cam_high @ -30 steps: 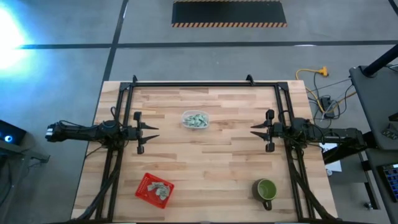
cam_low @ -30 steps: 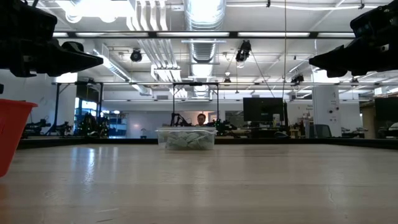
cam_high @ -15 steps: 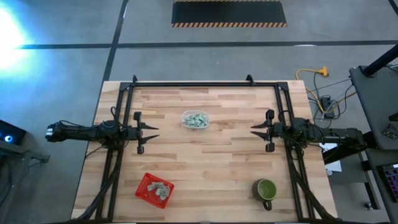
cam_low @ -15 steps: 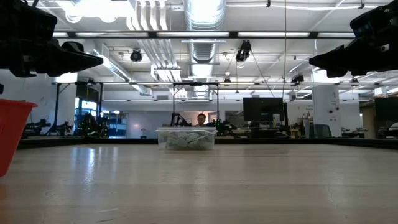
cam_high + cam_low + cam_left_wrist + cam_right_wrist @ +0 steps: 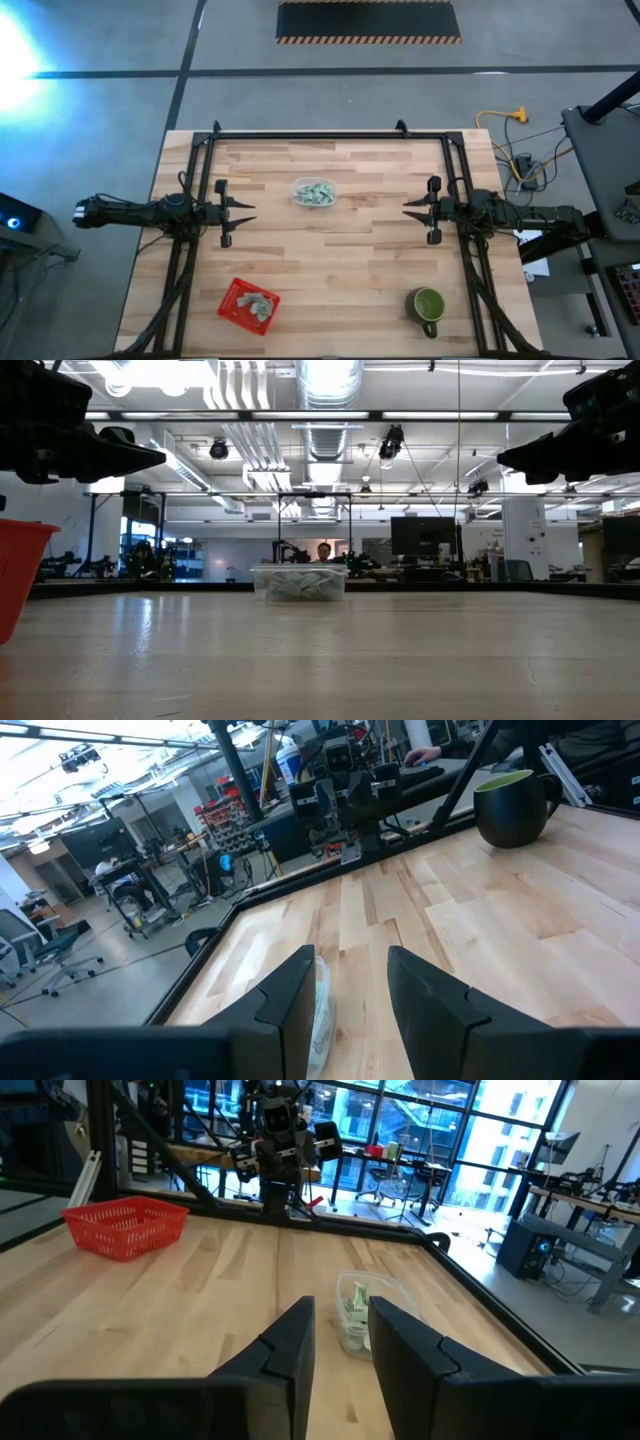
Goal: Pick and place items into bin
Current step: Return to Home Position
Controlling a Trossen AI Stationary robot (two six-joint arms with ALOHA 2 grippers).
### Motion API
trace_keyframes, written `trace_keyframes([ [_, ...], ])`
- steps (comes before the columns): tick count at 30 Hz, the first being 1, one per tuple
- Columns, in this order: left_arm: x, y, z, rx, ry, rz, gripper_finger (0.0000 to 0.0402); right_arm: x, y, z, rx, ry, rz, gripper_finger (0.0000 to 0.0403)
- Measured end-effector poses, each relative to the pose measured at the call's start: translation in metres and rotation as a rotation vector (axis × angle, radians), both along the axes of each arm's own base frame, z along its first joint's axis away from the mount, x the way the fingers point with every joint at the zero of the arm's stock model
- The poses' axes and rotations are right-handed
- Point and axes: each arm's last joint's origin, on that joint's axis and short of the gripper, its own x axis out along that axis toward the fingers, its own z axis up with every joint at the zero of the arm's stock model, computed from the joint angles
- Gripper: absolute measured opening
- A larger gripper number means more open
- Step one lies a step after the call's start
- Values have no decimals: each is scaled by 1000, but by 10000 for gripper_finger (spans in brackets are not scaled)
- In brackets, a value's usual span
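Few packets (image 5: 259, 303) lie in the red basket (image 5: 231, 301), on the left arm's side. Many more are heaped in the clear bin (image 5: 299, 185) between the arms. They look light, thin and limp, likely crinkly. Best pinched one at a time across the flat middle, off the top. Left gripper (image 5: 248, 212) and right gripper (image 5: 408, 209) hover on either side of the bin, well apart from it, fingers narrowly parted and holding nothing.

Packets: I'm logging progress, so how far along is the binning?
Done: many packets lie in the clear bin. In hand: nothing; left tool and right tool hang open and empty at the table sides. Left: a few packets in the red basket.
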Motion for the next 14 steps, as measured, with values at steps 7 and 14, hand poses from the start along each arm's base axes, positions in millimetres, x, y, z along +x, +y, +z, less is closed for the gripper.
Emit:
trace_keyframes([
  [7, 0, 0, 0, 0, 0, 0, 111, 0, 0, 0, 0, 0, 0, 79],
  [14, 0, 0, 0, 0, 0, 0, 111, 0, 0, 0, 0, 0, 0, 73],
])
